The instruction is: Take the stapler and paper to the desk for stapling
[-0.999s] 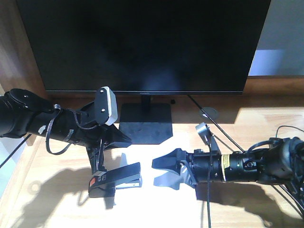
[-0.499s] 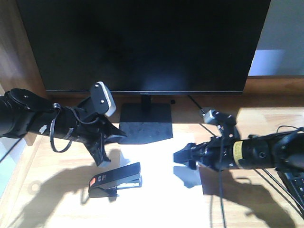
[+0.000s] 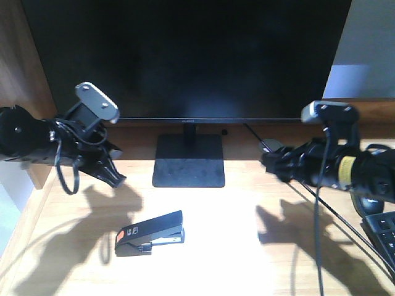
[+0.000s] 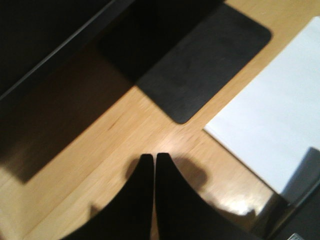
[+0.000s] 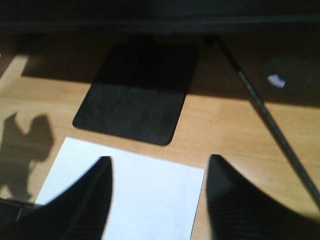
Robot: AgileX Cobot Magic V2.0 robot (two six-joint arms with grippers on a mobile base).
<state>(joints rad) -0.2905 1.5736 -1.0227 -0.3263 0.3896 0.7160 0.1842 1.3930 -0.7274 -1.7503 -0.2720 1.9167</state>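
The black stapler (image 3: 149, 233) with its orange-red patch lies flat on the pale wooden desk (image 3: 62, 246), left of centre. The white paper (image 5: 140, 200) lies right beside it, in front of the monitor base; in the front view sunlight washes the paper (image 3: 216, 225) out. My left gripper (image 3: 114, 176) hangs up and left of the stapler, apart from it. In the left wrist view the left gripper (image 4: 153, 157) is shut and empty above bare wood, with the paper (image 4: 280, 120) to its right. My right gripper (image 5: 160, 162) is open and empty to the right of the paper.
A large black monitor (image 3: 185, 55) fills the back, and its flat stand base (image 3: 188, 160) rests just behind the paper. A dark cable (image 5: 265, 110) runs diagonally across the right side. A keyboard corner (image 3: 382, 231) shows at the right edge.
The left gripper rose off the stapler and drew back to the left. The right gripper pulled away from the centre to the right and upward. The stapler stayed where it lies.
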